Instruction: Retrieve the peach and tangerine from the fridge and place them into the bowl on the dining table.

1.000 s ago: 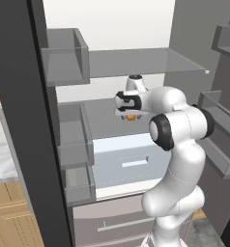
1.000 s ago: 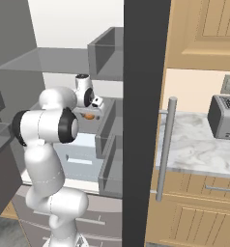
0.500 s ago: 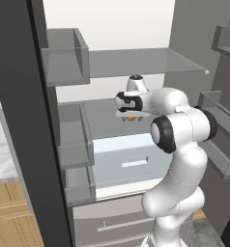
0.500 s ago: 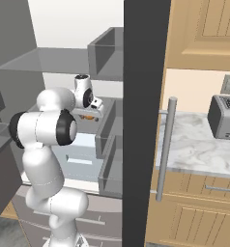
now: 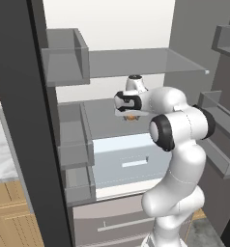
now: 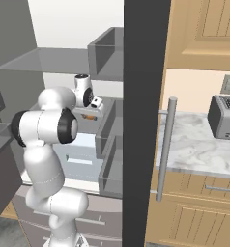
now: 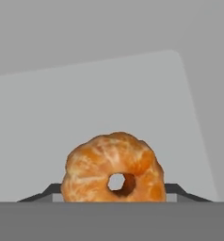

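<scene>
The tangerine (image 7: 111, 164), bright orange with a small hole in its middle, rests on a grey shelf inside the open fridge (image 5: 136, 62). My gripper (image 7: 113, 194) sits around it, one dark fingertip pressed against each side of the fruit. From the base, the gripper (image 5: 129, 115) reaches over the middle shelf, and a sliver of the tangerine (image 5: 131, 117) peeks out below the hand. From the right side, the tangerine (image 6: 89, 116) shows under the gripper (image 6: 90, 114). The peach, the bowl and the dining table are out of view.
Door bins (image 5: 64, 62) jut out on the left, and a pale blue drawer (image 5: 131, 159) lies below the shelf. The dark fridge door (image 6: 143, 96) with its bar handle (image 6: 165, 144) stands to the right, beside a marble counter (image 6: 199, 149) holding a toaster (image 6: 225, 116).
The fingers have closed in from wide open onto the sides of the tangerine. The arm has held its place over the shelf.
</scene>
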{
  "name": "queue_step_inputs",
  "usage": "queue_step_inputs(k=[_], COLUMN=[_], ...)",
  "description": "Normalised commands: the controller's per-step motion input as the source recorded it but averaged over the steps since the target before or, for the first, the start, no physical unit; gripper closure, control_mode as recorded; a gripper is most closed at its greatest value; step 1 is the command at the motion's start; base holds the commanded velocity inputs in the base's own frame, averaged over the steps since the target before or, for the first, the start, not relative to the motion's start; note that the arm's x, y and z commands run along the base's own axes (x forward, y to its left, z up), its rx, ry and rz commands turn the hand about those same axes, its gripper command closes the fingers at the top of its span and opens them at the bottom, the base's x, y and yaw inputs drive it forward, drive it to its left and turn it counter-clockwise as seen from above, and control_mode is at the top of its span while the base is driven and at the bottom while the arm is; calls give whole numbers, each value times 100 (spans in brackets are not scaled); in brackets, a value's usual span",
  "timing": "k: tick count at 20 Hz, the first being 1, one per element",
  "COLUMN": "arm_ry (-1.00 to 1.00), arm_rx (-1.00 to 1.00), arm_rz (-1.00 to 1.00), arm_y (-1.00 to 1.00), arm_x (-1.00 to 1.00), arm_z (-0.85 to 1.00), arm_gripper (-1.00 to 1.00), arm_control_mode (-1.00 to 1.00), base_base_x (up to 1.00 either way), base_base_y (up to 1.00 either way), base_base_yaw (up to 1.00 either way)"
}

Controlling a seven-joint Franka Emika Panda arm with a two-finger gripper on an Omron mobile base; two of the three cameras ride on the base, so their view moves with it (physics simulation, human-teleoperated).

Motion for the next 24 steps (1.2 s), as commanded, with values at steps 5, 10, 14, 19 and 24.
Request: queue_step_inputs(k=[5,10,14,19,24], arm_ry=[0,-5,-18,-35,-39], arm_rx=[0,0,0,-1,-1], arm_rz=[0,0,0,3,4], arm_y=[0,0,0,0,0], arm_x=[2,-78,-100,-100,-100], arm_z=[-5,-1,4,26,56], arm_gripper=[100,100,100,100,100], arm_control_mode=[-100,-100,-100,-100,-100], base_base_x=[0,0,0,0,0], base_base_y=[0,0,0,0,0], base_base_yaw=[0,0,0,0,0])
